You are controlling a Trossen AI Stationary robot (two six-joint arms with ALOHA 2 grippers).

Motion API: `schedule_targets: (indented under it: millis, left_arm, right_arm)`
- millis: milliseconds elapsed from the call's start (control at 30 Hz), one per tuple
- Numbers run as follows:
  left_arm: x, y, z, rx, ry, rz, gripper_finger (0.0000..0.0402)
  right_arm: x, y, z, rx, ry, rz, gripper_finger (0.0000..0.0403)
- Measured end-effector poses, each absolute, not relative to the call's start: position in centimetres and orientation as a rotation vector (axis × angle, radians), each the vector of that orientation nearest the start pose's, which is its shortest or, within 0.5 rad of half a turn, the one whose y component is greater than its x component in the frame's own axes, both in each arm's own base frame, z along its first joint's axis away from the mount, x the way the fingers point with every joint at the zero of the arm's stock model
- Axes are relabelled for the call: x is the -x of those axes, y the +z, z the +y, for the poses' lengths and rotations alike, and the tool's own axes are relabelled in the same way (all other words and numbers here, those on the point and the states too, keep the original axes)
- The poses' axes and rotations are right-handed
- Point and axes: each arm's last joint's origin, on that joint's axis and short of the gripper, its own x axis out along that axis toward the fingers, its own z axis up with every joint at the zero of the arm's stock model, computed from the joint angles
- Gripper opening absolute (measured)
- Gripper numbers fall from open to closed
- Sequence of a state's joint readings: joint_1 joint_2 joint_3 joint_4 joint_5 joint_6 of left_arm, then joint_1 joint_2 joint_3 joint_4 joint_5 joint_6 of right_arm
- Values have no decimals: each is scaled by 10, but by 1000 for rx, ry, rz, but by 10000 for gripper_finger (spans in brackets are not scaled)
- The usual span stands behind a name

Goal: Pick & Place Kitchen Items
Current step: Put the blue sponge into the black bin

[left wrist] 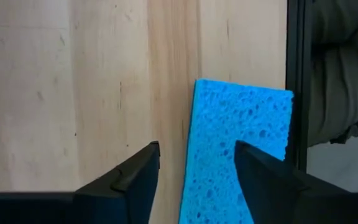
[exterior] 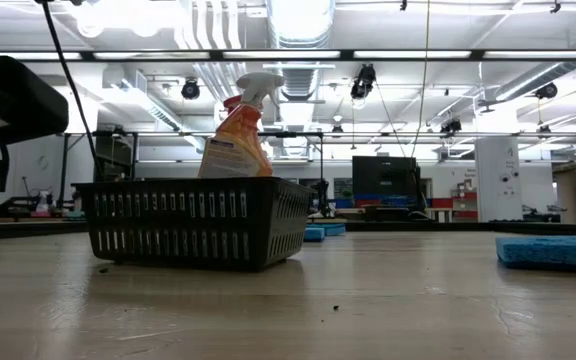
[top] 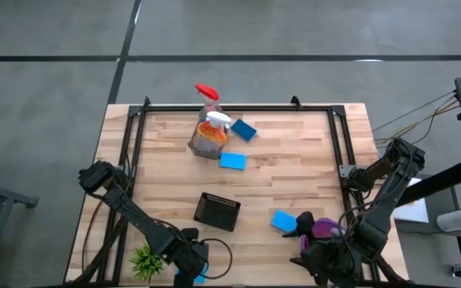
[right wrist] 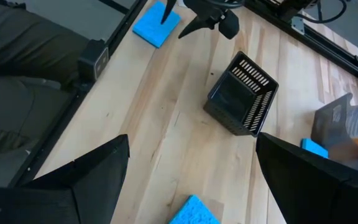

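Note:
My left gripper (top: 189,268) is open at the table's near edge, low over a blue sponge (left wrist: 241,143) that lies flat on the wood; one finger (left wrist: 263,180) stands over the sponge and the other beside its long edge. My right gripper (top: 302,230) is open and empty above the near right part of the table, pointing toward the left, by another blue sponge (top: 283,221). A magenta dish (top: 325,230) lies partly under the right arm. Two more blue sponges (top: 233,161) (top: 244,130) lie near the orange spray bottle (top: 208,136) and the clear red-trigger bottle (top: 206,94).
A black mesh basket (top: 217,211) stands in the middle near part, also in the low view (exterior: 193,222). A small spiky green plant (top: 146,260) sits by the left gripper. A black metal frame (top: 134,144) runs along the table's sides and back.

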State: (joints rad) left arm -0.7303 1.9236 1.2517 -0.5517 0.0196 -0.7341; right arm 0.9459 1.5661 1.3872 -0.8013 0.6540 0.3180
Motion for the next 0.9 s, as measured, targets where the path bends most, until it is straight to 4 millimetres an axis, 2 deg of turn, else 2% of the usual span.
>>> schedule_targets:
  millis: [200,900]
  left_arm:
    - [-278,155,-252,213,-227,1331,189]
    - [-268,135,-244,226,-194,1374,186]
  right_arm:
    - [-202,308,250,402,154,709,347]
    - [-202,308,250,403,154,710,347]
